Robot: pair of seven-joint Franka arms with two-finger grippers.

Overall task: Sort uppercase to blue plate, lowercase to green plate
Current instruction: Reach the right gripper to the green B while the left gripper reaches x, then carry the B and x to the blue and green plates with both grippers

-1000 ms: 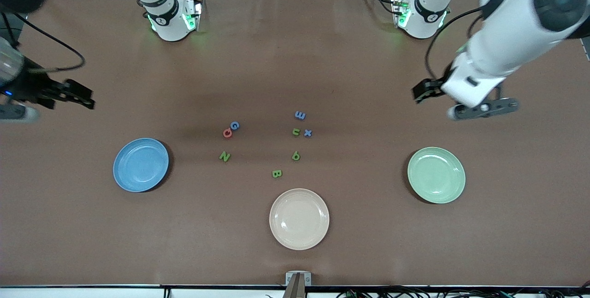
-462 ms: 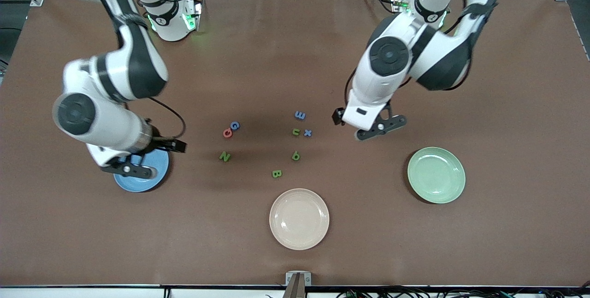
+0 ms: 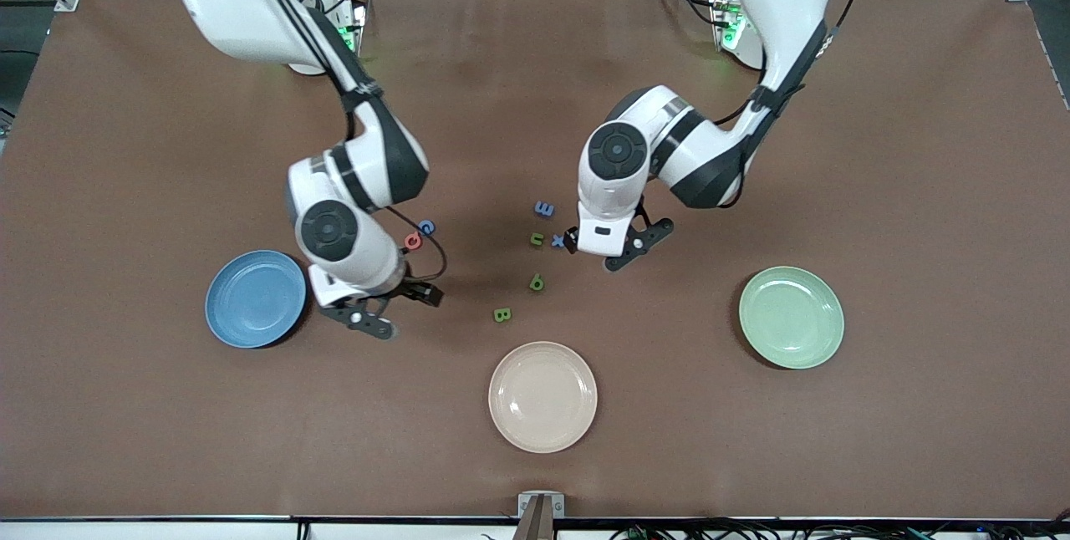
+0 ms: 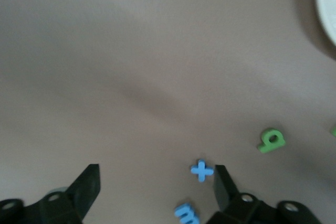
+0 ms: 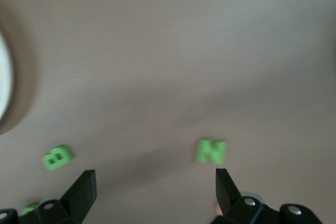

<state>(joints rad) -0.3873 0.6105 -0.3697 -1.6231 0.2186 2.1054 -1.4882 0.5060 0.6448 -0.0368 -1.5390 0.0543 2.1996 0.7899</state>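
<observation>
Now, going from the right arm's end, the blue plate sits bare beside the right gripper, which has swung in with jaws wide over the table by the green N, hidden under it from the front. Centrally, the letters lie flat and unmoved, B nearest the camera. The left gripper has come in beside the blue x, jaws apart, empty; the green plate stays bare.

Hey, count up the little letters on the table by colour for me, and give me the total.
Green letters: 4 (B, N, u, q)
Blue letters: 3 (G, m, x)
Red letters: 1 (Q)
Total: 8
</observation>
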